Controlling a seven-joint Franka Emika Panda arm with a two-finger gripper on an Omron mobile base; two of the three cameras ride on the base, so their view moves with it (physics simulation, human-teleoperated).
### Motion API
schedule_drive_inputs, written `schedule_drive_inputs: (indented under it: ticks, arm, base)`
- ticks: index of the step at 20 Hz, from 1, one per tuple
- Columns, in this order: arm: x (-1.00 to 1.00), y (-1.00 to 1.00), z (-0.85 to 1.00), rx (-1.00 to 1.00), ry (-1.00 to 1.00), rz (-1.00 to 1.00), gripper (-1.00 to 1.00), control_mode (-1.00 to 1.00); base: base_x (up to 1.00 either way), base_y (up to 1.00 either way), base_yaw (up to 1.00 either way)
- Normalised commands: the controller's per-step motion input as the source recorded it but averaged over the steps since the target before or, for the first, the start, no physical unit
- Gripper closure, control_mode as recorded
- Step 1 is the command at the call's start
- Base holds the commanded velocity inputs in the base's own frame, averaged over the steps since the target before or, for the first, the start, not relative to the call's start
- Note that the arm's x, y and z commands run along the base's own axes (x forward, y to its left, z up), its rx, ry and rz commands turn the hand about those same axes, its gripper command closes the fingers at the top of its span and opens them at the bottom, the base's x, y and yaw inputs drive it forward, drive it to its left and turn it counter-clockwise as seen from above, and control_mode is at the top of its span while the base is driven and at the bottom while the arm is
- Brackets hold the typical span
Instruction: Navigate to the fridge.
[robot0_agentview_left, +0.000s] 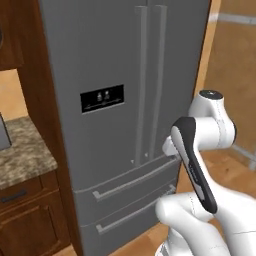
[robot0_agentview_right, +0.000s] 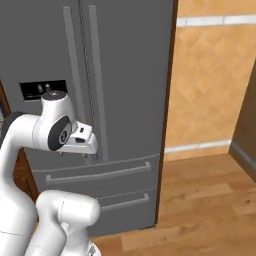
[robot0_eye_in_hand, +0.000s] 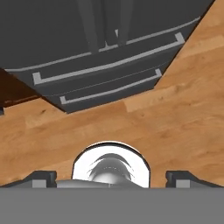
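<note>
The fridge (robot0_agentview_left: 125, 60) stands close ahead of me, a tall grey steel French-door unit. Two long vertical handles (robot0_agentview_left: 150, 85) run down its middle, and a small black dispenser panel (robot0_agentview_left: 102, 98) sits on the left door. Below are two drawers (robot0_agentview_left: 130, 182) with horizontal handles. The right base view shows the fridge (robot0_agentview_right: 125, 75) from the other side. In the hand view its lower drawers (robot0_eye_in_hand: 105, 70) lie at the top. My gripper (robot0_eye_in_hand: 112, 178) hangs over the wooden floor in front of the fridge, open, with nothing between its fingertips (robot0_eye_in_hand: 41, 177).
A granite counter (robot0_agentview_left: 22, 150) on brown wood cabinets adjoins the fridge's left side. Right of the fridge are a tan tiled wall (robot0_agentview_right: 210, 85) and wood floor (robot0_agentview_right: 200, 200). A dark cabinet edge (robot0_agentview_right: 247, 125) stands at the far right.
</note>
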Motion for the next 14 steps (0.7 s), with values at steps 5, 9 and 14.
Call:
schedule_drive_inputs:
  ticks: [5, 9, 14]
  arm:
    - [0.00, 0.00, 0.00, 0.00, 0.00, 0.00, -1.00, 1.00]
    - [0.00, 0.00, 0.00, 0.00, 0.00, 0.00, -1.00, 1.00]
    - [0.00, 0.00, 0.00, 0.00, 0.00, 0.00, -1.00, 1.00]
  base:
    - [0.57, -0.25, 0.25]
    - [0.59, -0.13, 0.21]
    - [0.48, -0.25, 0.24]
